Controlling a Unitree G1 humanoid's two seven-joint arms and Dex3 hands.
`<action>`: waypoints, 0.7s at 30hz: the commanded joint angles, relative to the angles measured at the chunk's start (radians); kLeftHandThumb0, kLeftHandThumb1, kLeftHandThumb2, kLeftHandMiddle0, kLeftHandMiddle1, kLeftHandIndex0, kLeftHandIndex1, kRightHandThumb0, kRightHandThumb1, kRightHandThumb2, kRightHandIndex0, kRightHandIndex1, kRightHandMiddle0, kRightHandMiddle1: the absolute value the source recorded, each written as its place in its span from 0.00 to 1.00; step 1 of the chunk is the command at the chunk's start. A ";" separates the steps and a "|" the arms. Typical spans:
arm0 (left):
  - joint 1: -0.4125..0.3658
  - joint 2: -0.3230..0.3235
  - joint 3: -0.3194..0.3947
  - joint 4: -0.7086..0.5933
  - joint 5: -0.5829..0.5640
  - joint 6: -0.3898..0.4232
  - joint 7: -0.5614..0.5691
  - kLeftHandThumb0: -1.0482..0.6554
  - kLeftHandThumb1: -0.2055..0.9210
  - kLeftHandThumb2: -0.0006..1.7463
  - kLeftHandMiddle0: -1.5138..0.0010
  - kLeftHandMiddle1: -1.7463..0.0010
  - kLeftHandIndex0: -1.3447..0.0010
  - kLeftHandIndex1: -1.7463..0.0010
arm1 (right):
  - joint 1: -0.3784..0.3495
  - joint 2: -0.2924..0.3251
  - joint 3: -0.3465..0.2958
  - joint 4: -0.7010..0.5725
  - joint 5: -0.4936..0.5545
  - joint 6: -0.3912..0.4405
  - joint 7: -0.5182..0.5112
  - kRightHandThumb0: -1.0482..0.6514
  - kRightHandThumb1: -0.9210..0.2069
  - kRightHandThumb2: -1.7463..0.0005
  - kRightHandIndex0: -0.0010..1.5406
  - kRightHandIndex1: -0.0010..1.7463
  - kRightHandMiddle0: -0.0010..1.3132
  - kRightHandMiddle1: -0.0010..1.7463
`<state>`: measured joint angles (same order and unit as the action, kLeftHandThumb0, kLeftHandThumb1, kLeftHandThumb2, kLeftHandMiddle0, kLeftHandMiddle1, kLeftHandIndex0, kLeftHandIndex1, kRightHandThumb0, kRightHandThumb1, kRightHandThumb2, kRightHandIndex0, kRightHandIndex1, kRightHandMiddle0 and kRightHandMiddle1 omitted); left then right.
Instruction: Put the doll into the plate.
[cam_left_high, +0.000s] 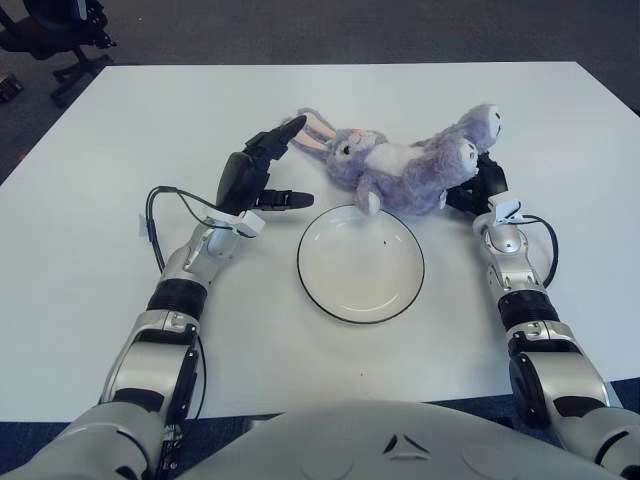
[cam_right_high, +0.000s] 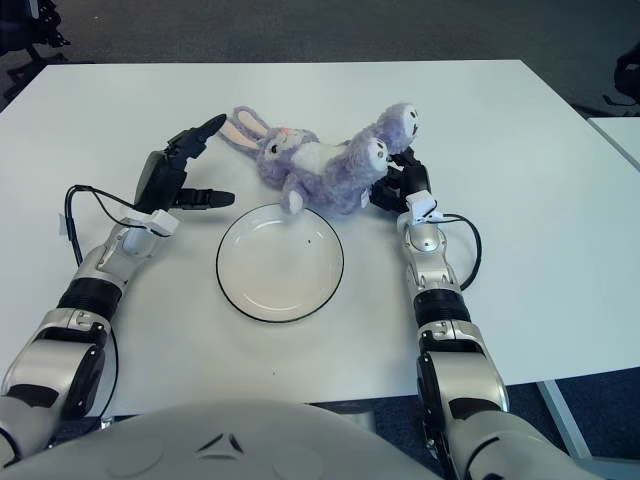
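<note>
1. Two silver arms rise from the bottom edge of the frame, one on each side of a white plate with a dark rim, which sits on the white table at the frame's centre.
2. Left of the plate, the left hand is lifted above the table with its fingers spread apart and gripping nothing; one finger points sideways toward the plate's upper-left rim, and another reaches up to the tip of the doll's ear.
3. Right of the plate and slightly above it, the right hand is tucked under the doll's hind end, its dark fingers pressed against the plush; how firmly they close on it cannot be told.
4. Just beyond the plate's far rim lies the doll, a purple and white plush rabbit on its side, long ears toward the upper left, feet raised toward the upper right. One paw hangs over the plate's far edge; the body is outside the plate.
5. At the upper-left corner, past the table's edge, part of a black office chair stands on the dark floor.
</note>
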<state>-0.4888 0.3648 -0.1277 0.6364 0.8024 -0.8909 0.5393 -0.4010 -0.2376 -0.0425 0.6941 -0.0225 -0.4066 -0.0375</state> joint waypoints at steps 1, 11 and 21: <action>-0.037 0.021 -0.035 -0.004 0.004 0.010 -0.009 0.26 0.99 0.00 0.70 1.00 0.70 0.99 | 0.088 0.032 0.023 0.095 -0.029 0.045 0.009 0.38 0.30 0.45 0.57 1.00 0.32 1.00; -0.090 0.028 -0.070 -0.004 -0.087 0.029 -0.122 0.24 0.99 0.00 0.70 1.00 0.70 0.99 | 0.081 0.030 0.023 0.110 -0.029 0.039 0.010 0.38 0.30 0.45 0.57 1.00 0.32 1.00; -0.128 0.042 -0.082 -0.061 -0.190 0.129 -0.330 0.22 1.00 0.01 0.69 1.00 0.70 0.99 | 0.077 0.029 0.024 0.117 -0.030 0.036 0.011 0.38 0.30 0.45 0.57 1.00 0.32 1.00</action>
<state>-0.5918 0.3873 -0.2010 0.6195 0.6368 -0.8119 0.2848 -0.4193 -0.2351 -0.0421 0.7238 -0.0224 -0.4114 -0.0401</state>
